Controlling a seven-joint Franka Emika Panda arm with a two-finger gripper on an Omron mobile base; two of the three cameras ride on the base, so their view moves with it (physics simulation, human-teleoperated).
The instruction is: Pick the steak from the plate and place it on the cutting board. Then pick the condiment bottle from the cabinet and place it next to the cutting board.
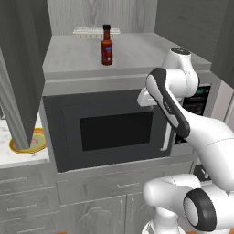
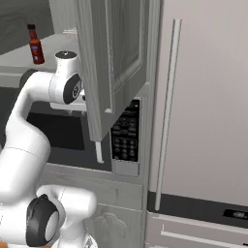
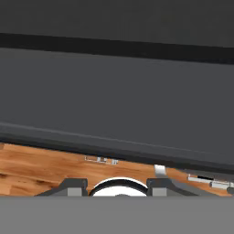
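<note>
The condiment bottle (image 1: 107,45) (image 2: 35,45) stands upright on the light grey shelf of the open cabinet (image 1: 68,59), red-brown with a black cap. At the far left the plate (image 1: 20,147) peeks out from behind a cabinet door. A pinkish patch (image 1: 35,141) lies on it; I cannot tell whether that is the steak. The cutting board is out of view. My gripper (image 3: 116,187) hangs in front of the microwave door, well below and right of the bottle. Its fingertips (image 3: 75,185) stand apart with nothing between them.
A dark microwave (image 1: 114,130) fills the niche under the shelf, with its keypad (image 2: 125,135) on the right. An open cabinet door (image 2: 116,63) juts out beside my arm. A tall fridge (image 2: 203,106) stands to the right, and grey drawers (image 1: 27,192) sit below.
</note>
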